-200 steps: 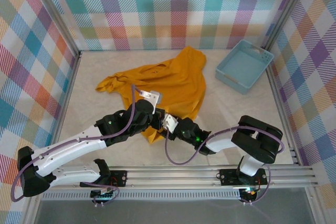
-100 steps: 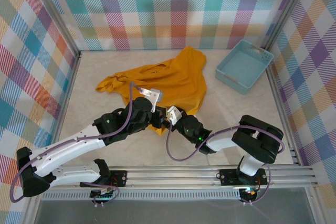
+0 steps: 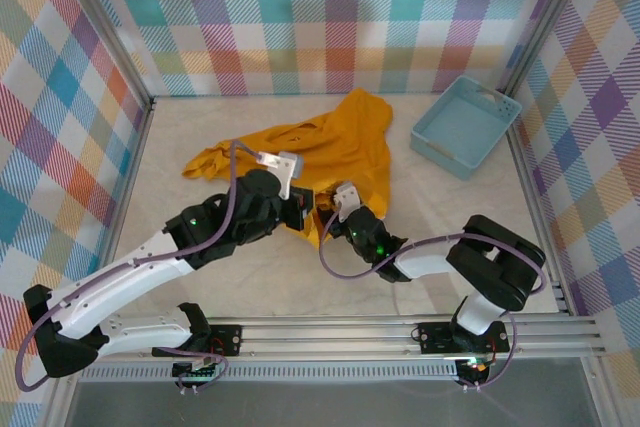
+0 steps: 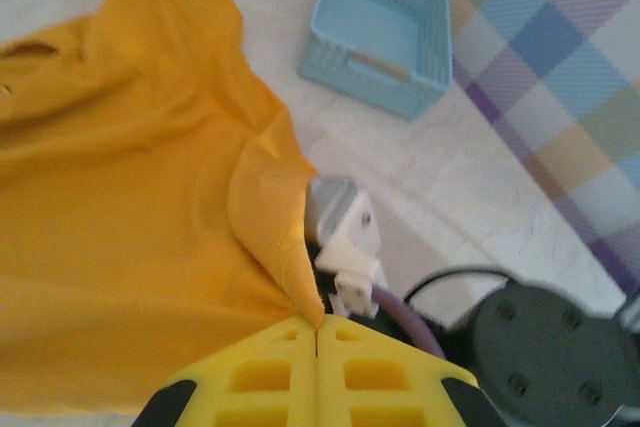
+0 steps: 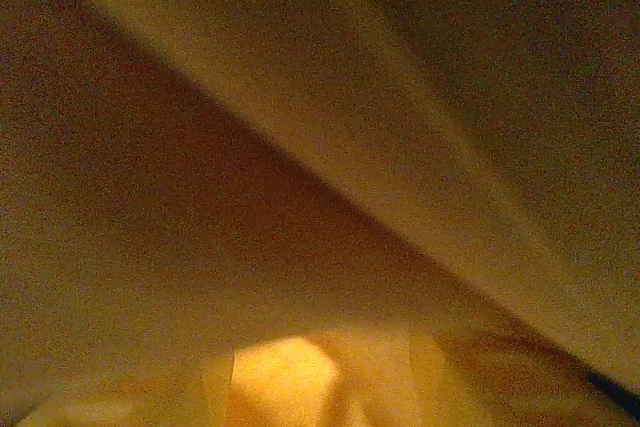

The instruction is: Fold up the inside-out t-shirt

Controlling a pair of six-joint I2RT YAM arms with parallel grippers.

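The inside-out t-shirt (image 3: 340,147) is mustard-orange and lies crumpled across the middle of the table, plain side showing. My left gripper (image 3: 303,209) is at the shirt's near edge. In the left wrist view its yellow fingers (image 4: 318,332) are shut on a stitched hem corner of the t-shirt (image 4: 120,147), which is lifted. My right gripper (image 3: 338,205) reaches under that same edge, right beside the left one, with its fingertips hidden by the cloth. The right wrist view is covered by dim orange fabric (image 5: 300,147), so how its jaws stand is unclear.
A light blue basket (image 3: 447,154) sits at the back right, also in the left wrist view (image 4: 370,72). Plaid walls and metal posts enclose the table. The right arm's purple cable (image 3: 345,282) loops over the near table.
The left gripper has risen, and the right one has moved away from the near edge toward the shirt's middle. The left one has carried the hem corner with it, so the shirt's near flap has drawn back.
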